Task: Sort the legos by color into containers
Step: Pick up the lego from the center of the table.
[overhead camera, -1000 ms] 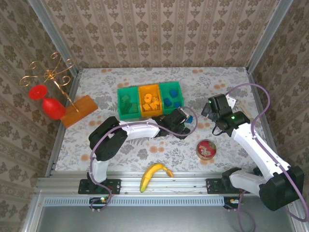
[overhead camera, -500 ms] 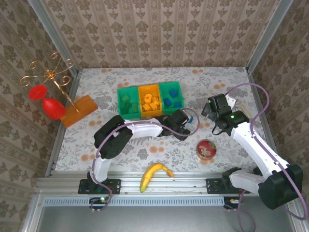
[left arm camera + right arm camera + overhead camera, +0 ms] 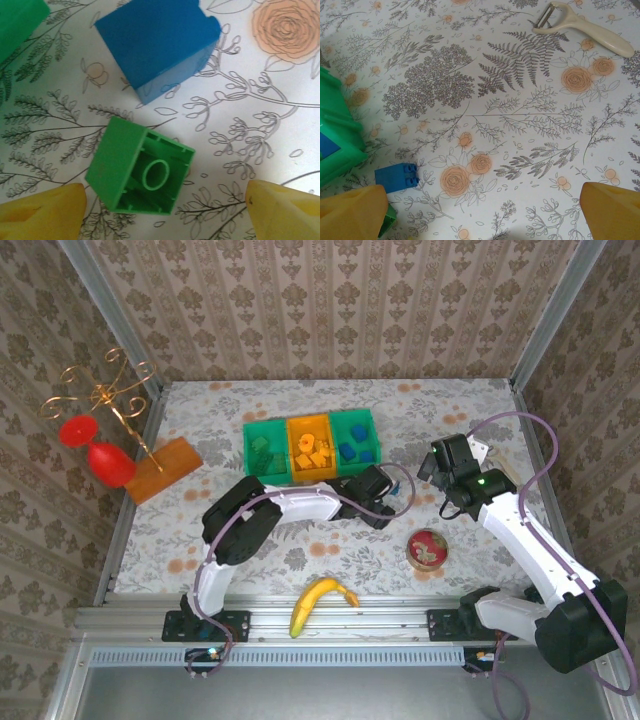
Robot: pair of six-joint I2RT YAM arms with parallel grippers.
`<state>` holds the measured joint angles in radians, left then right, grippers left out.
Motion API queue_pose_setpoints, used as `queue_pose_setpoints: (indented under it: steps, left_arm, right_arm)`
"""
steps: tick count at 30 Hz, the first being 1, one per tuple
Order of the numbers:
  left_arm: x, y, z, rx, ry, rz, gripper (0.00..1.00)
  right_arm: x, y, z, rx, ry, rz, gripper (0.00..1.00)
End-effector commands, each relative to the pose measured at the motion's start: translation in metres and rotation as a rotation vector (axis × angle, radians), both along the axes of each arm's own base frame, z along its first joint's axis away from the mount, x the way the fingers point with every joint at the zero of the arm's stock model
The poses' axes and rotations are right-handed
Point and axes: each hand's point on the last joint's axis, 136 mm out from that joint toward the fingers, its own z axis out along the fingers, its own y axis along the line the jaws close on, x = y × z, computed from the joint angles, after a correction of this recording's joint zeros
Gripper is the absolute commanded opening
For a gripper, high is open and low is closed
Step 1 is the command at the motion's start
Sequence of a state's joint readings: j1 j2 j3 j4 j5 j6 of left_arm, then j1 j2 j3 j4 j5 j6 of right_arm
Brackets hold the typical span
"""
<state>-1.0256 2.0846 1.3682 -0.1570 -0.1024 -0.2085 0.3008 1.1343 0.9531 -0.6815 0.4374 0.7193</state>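
While the left gripper [image 3: 165, 214], wide, flanks the green lego [image 3: 140, 172], six o'clock of the blue lego [image 3: 157, 42], closing should follow.

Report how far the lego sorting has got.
Done: the containers hold green, orange-yellow and blue legos, one colour each. In hand: the left tool, open, hangs over a green lego. Left: that one and the blue lego beside it. The right tool is open, empty.
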Motion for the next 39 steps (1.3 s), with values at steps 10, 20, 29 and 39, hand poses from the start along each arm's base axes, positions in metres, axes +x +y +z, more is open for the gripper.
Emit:
queue_pose_setpoints:
  steps: [10, 20, 29, 39]
  left_arm:
    - [0.0071, 0.0028, -0.0106, 0.015, 0.035, 0.019, 0.83]
    - [0.0088, -0.0016, -0.015, 0.021, 0.042, 0.018, 0.83]
    - [0.01, -0.0019, -0.0157, 0.022, 0.039, 0.021, 0.81]
    - [0.0104, -0.0014, -0.0167, 0.023, 0.04, 0.026, 0.79]
  right_arm:
    - [0.0013, -0.0007, -0.0065, 0.018, 0.008, -0.025, 1.0]
    - [-0.0008, -0.0011, -0.0089, 0.018, 0.014, -0.025, 1.0]
    - [-0.0002, -0.0013, -0.0092, 0.022, 0.012, -0.026, 1.0]
    - [-0.0005, -0.0002, -0.0098, 0.026, 0.014, -0.024, 1.0]
